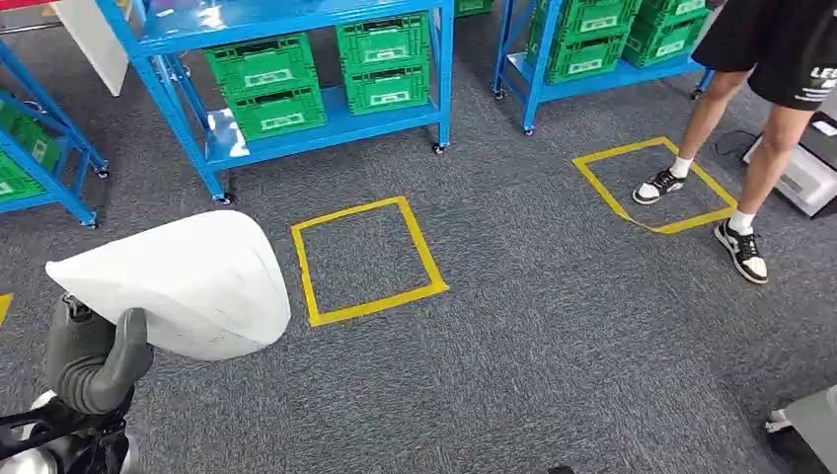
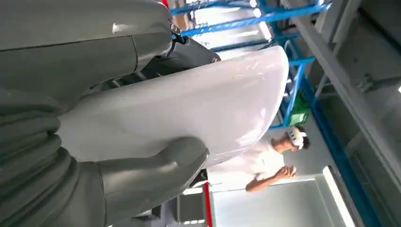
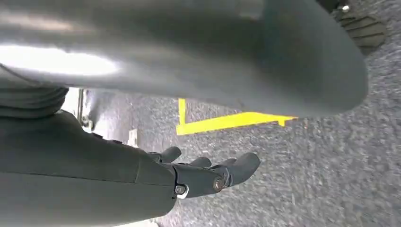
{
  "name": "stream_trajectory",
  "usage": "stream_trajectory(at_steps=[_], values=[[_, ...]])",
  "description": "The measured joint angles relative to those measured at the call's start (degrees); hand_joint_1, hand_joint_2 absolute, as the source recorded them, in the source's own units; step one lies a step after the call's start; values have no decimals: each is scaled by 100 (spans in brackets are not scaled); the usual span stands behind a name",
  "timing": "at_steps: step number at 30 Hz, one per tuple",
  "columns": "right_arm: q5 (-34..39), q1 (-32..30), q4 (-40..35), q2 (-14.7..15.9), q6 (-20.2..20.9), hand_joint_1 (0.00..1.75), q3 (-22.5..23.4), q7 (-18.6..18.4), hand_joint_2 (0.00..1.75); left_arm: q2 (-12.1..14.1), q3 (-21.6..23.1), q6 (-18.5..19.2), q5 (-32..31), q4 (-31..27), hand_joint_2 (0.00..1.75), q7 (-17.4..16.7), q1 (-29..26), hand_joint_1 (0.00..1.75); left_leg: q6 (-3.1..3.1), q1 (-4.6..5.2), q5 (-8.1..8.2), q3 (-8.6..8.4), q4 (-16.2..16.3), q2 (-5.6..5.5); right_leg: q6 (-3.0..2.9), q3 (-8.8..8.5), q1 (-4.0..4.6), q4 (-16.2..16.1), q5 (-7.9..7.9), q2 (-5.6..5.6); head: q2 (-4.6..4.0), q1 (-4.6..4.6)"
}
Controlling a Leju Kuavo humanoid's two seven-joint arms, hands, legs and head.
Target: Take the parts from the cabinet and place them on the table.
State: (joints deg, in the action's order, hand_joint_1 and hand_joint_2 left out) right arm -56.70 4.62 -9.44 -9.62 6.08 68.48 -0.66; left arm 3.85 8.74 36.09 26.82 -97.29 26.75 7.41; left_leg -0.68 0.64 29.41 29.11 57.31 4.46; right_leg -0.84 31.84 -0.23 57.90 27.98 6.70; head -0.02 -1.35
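Note:
My left hand [image 1: 94,360] at the lower left of the head view grips a large white rounded shell part [image 1: 188,281], thumb under its edge. The left wrist view gives a close look at the same white part [image 2: 189,104], clamped between the grey thumb [image 2: 151,172] and the dark fingers behind it. My right hand [image 3: 208,175] hangs over grey carpet, fingers spread and holding nothing. Blue cabinet shelves [image 1: 326,123] with green crates [image 1: 265,84] stand at the far side of the floor.
Two yellow tape squares mark the carpet, one straight ahead [image 1: 365,259] and one at the right [image 1: 656,185], where a person [image 1: 750,118] in dark shorts stands. A second blue rack [image 1: 592,59] holds more green crates. Another person [image 2: 265,158] appears in the left wrist view.

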Motion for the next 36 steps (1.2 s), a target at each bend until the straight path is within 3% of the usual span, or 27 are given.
stream_trajectory(at_steps=[2, 3, 4, 5, 6, 7, 8, 9, 10, 12, 13, 14, 17, 18, 19, 20, 21, 23, 24, 25, 27, 28, 29, 36], values=[[2, 30, 0, 0, 0, 0, -2, -11, 0, 2, 0, -8, -116, -7, 175, 26, -1, 175, 67, 8, 9, 77, -47, -145, 54, -10, -8, -23, -23, 140, 0, 11], [9, 31, 0, 0, 2, 0, -2, 0, 0, 9, 0, -18, -169, -20, 175, 48, -5, 175, 128, -49, -61, 25, -107, -225, 107, 6, 6, -8, 3, 154, 0, 11], [11, 31, 0, 7, 4, 0, -2, 29, 0, 9, 0, -20, -191, -31, 175, 77, 12, 175, 161, -62, -94, 58, -112, -280, 150, 54, -21, 135, 134, -187, 0, 6], [11, 25, 0, 4, 4, 0, -2, 50, 0, 7, 0, -20, -221, -39, 175, 87, 23, 175, 201, -70, -135, 103, -96, -340, 162, 191, -38, 460, 366, -446, 0, -5], [6, 15, 0, 4, 11, 0, -4, 50, 0, -7, 0, -20, -223, -35, 175, 96, 15, 175, 224, -69, -152, 151, -88, -408, 171, 407, -44, 947, 627, -589, 0, -13], [-9, 1, 0, 4, 7, 0, -7, 46, 0, -7, 0, -17, -221, -35, 175, 100, 10, 175, 233, -62, -177, 196, -74, -481, 179, 616, -42, 1418, 830, -632, 2, -13], [-18, -6, 0, 7, -7, 0, -13, 28, 0, -7, 0, -17, -221, -35, 175, 100, 8, 175, 231, -59, -195, 241, -47, -571, 182, 769, -38, 1756, 931, -644, 2, -13], [-18, -11, 0, 7, -24, 0, -18, -15, 0, -7, 0, -18, -221, -31, 175, 100, 7, 175, 223, -58, -205, 281, -12, -657, 183, 798, -36, 1831, 884, -652, 0, -13], [-18, -20, 0, 9, -31, 0, -17, -37, 0, -7, 0, -17, -221, -24, 175, 100, 7, 175, 217, -59, -210, 311, 20, -751, 169, 680, -38, 1610, 711, -661, 0, -15], [-15, -21, 0, 24, -35, 0, -20, -31, 0, -4, 0, -20, -228, -20, 175, 127, 7, 175, 191, -63, -213, 351, 92, -915, 130, 157, -44, 613, 220, -770, 0, -13], [-15, -20, 0, 28, -35, 0, -22, -22, 0, -2, 0, -20, -228, -22, 175, 144, 8, 175, 172, -68, -211, 376, 128, -977, 96, -40, -54, 177, 151, -972, 2, -13], [-15, -18, 0, 37, -31, 0, -24, -17, 0, -2, 0, -20, -247, -24, 175, 166, 6, 175, 124, -45, -216, 425, 143, -1015, 109, -58, -49, 133, 236, -1163, 2, -7], [-33, -2, 0, 35, -31, 0, -42, -48, 0, 13, 0, -9, -271, -39, 175, 208, -4, 175, -8, -83, -288, 492, 122, -1206, 46, -32, -23, 123, 171, -955, 0, -9], [-33, -2, 0, 26, -35, 0, -44, -79, 0, 31, 0, -7, -317, -52, 175, 210, -12, 175, -48, -71, -304, 550, 118, -1274, -11, -50, -67, 64, 131, -862, 0, -11], [-33, 1, -2, 28, -39, 0, -44, -96, 0, 39, 0, -11, -355, -57, 175, 208, -23, 175, -56, -67, -241, 563, 200, -1006, -49, -55, -75, 39, 105, -781, 0, -9], [-26, -2, -2, 33, -46, 0, -44, -87, 0, 46, 2, -18, -381, -57, 175, 210, 5, 175, -96, -56, -64, 668, 408, -731, -81, -47, -75, 32, 100, -724, 0, 22], [-26, -12, 0, 33, -46, 0, -44, -65, 0, 50, 2, -20, -407, -57, 175, 223, 16, 175, -137, -74, 180, 846, 813, -584, -103, -34, -68, 33, 99, -641, 2, 24], [-35, -33, -2, 33, -37, 0, -44, -35, 0, 63, 2, -20, -407, -52, 175, 249, 2, 175, -192, -110, 546, 1202, 1655, -508, -107, -15, -65, 36, 100, -468, 0, 24], [-39, -37, 0, 33, -37, 0, -44, -46, 0, 83, 2, -20, -407, -48, 175, 258, -1, 175, -212, -126, 554, 1251, 1806, -497, -106, -10, -65, 40, 100, -386, 0, 26], [-46, -36, 0, 33, -37, 0, -46, -74, 0, 96, 2, -20, -405, -37, 175, 267, 1, 175, -223, -142, 439, 1163, 1687, -476, -105, -9, -66, 42, 100, -302, 0, 26], [-39, -28, 0, 31, -35, 0, -48, -87, 0, 118, 2, -20, -405, -35, 175, 280, 5, 175, -217, -151, 17, 669, 830, -364, -87, -19, -73, 51, 110, -151, 2, 26], [-33, -24, 0, 31, -24, 0, -48, -76, 0, 127, 2, -20, -407, -37, 175, 295, 14, 175, -200, -145, -162, 348, 276, -127, -64, -31, -72, 63, 122, -76, 2, 26], [-31, -25, 0, 33, -2, 0, -48, -46, 0, 129, 2, -20, -407, -35, 175, 310, 21, 175, -138, -75, -65, 295, 109, 85, -20, -33, -25, 76, 141, -32, 0, 28], [-33, -25, 0, 33, 4, 0, -48, -20, 0, 129, 2, -20, -413, -39, 175, 319, 19, 175, -86, -89, -112, 266, 94, 26, 7, -37, -22, 85, 147, 0, 0, 11]])
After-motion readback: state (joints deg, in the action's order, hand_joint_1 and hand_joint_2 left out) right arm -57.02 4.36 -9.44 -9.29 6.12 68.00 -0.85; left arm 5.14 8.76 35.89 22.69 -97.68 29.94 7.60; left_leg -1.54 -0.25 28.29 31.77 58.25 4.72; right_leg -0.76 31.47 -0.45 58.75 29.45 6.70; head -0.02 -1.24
